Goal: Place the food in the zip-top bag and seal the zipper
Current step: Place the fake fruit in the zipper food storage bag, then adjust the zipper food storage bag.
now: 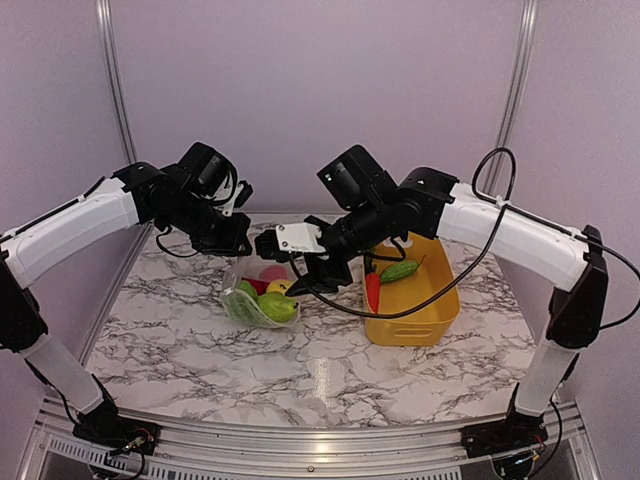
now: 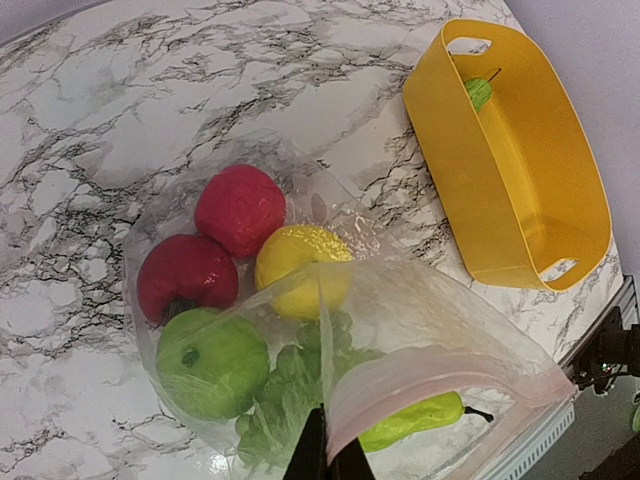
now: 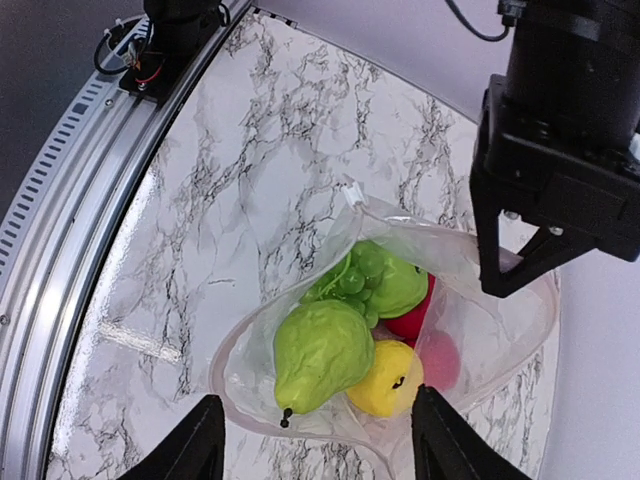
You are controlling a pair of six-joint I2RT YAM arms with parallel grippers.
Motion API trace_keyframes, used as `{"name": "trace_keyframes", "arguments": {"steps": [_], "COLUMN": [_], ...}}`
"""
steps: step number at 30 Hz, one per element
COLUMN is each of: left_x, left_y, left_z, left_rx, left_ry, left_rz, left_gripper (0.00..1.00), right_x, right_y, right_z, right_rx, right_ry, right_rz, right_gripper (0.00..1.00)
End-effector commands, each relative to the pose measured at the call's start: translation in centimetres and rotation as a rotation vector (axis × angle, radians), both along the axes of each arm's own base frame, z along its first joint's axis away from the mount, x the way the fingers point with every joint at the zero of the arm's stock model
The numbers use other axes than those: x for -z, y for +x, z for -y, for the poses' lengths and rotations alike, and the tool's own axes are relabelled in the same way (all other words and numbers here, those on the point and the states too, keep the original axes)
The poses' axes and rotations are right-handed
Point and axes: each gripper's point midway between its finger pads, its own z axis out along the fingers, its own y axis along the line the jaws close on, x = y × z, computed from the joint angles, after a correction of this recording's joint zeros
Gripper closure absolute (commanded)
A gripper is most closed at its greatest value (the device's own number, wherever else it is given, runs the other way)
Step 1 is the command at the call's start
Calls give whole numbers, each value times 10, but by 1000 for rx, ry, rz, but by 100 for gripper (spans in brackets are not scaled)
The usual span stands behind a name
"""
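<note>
The left claw [image 2: 325, 458] is pressed shut on the top edge of the bag [image 2: 420, 330]. It holds that edge up off the table [image 2: 120, 90], and the bag's mouth is wide open. The bag sits on the table just beside the yellow basket [image 1: 420, 325].

Inside the bag are a red apple [image 2: 185, 275], another red fruit [image 2: 240, 208], a lemon [image 2: 295, 262], a green apple [image 2: 210, 362], some green grapes [image 2: 285, 400] and a long green piece [image 2: 415, 420]. A pink strip [image 2: 480, 385] runs along the lifted edge. It may be the zipper, but it is hard to tell.

The right claw [image 3: 315, 440] hangs over the open mouth. Its fingers are spread wide, with nothing between them.

In the basket lie a green veggie [image 1: 398, 270] and a long red piece [image 1: 372, 291].
</note>
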Motion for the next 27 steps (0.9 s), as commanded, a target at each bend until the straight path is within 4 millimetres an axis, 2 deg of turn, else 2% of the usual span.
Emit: {"name": "trace_keyframes", "arguments": {"steps": [1,6,8,13,19,24,27], "left_x": [-15,-14,-14,-12,-9,-8,-7], "left_y": [1,2,2,2,3,3,3], "left_z": [-2,-3,-2,-2,-1,-1,-2], "left_rx": [-7,-7,-8,-9,-7,-5,-5], "left_ry": [-42,-40,-42,-43,-41,-37,-35], "left_rz": [35,33,31,25,20,20,19], "left_gripper": [100,100,100,100,100,100,100], "right_x": [34,70,79,85,97,111,111], "right_y": [-34,-42,-38,-23,-22,-28,-22], "right_z": [13,16,15,8,0,0,-5], "right_rx": [-91,-96,-75,-13,-28,-56,-34], "right_ry": [-128,-240,-260,-266,-290,-337,-338], "right_rz": [3,75,102,143,157,189,223], "right_gripper": [43,46,46,48,55,56,75]}}
